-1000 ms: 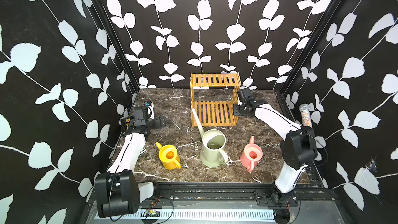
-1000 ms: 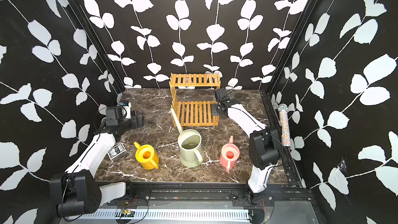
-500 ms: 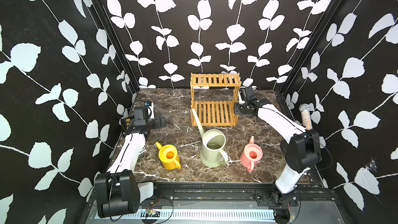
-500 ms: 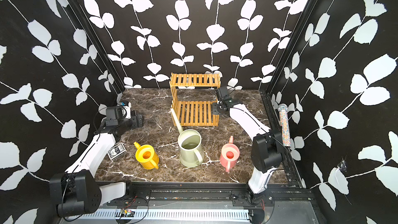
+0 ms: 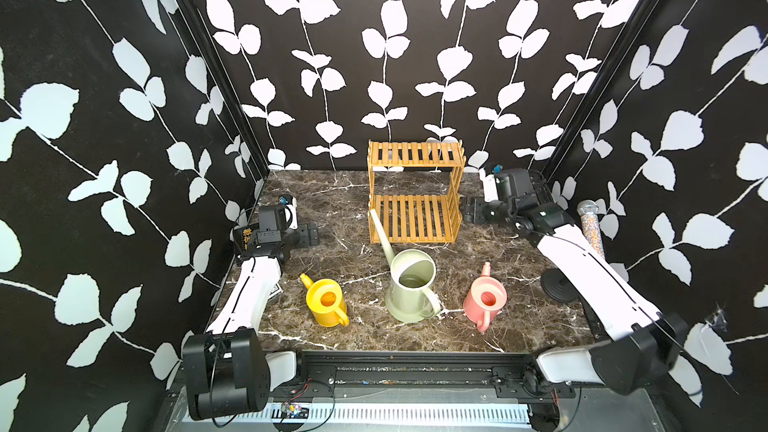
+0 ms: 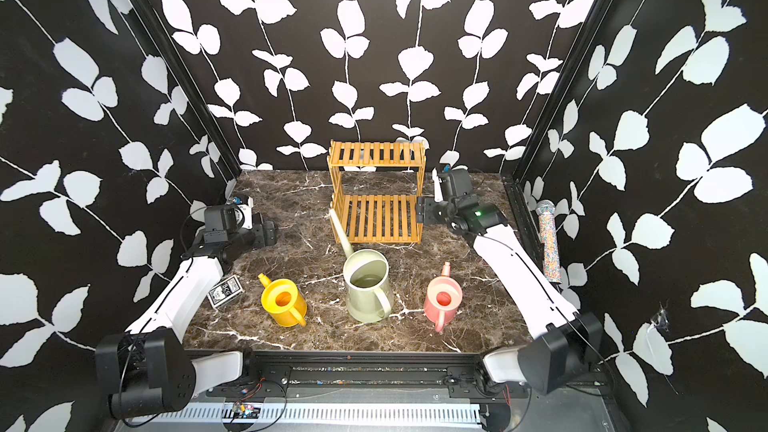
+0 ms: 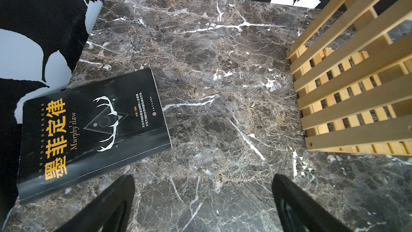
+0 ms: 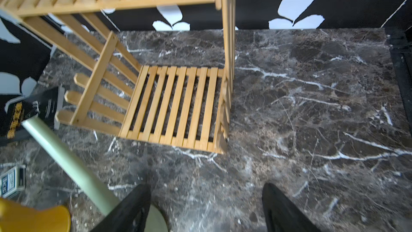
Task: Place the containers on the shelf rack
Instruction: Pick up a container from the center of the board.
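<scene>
- Right tool [image 5: 473,210] has drawn back from the side of the shelf rack [image 5: 411,218]; its jaws have spread wide and hold nothing.
- Left tool [image 5: 306,235] gapes wide over the bare surface [image 5: 332,201], empty.
- We find the yellow can [image 5: 326,301], green can [image 5: 411,288] and pink can [image 5: 484,299] on the surface in front of the rack; both tiers are bare.
- Pink can lies frontward of the right tool, spout toward the rack; we judge the right arm nearer.

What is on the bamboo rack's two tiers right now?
Nothing: both tiers of the shelf rack show bare slats, uncovered in both top views. The yellow can, green can and pink can stand on the table before it. Only the marble beneath the slats is partly hidden.
</scene>
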### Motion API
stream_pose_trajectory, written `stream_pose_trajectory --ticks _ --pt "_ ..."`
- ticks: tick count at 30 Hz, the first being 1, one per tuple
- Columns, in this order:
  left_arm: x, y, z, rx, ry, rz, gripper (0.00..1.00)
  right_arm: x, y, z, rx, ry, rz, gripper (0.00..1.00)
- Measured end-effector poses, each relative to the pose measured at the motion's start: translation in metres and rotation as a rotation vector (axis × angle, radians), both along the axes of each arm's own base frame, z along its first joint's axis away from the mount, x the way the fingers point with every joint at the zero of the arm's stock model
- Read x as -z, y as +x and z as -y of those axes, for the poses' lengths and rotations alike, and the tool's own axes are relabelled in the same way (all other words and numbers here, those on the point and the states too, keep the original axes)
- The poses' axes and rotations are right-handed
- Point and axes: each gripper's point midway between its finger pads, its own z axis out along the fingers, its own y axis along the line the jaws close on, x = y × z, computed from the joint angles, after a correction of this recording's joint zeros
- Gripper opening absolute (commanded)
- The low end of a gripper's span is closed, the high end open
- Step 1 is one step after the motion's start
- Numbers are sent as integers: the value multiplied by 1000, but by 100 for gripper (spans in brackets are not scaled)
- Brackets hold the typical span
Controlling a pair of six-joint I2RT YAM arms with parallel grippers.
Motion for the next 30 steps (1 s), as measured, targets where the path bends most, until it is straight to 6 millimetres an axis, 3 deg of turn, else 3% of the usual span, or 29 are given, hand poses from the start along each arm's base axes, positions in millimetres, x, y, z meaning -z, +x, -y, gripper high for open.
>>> stream_pose_trajectory --ticks 3,9,15,20,25,30 --pt "0 0 -1 11 15 0 99 -1 -16 1 -18 3 -9 99" --pt "-6 -1 2 43 25 8 99 -10 -50 -10 -92 10 8 99" --pt "-21 0 15 147 36 25 98 2 -86 -34 -204 -6 -25 98" --pt "-52 2 28 267 63 45 98 13 -119 -45 -271 -8 -52 94" --pt "-93 5 43 411 120 58 98 15 -151 -38 -288 18 -41 91" --pt "-119 -10 61 576 148 64 99 24 -177 -37 -311 64 -38 87"
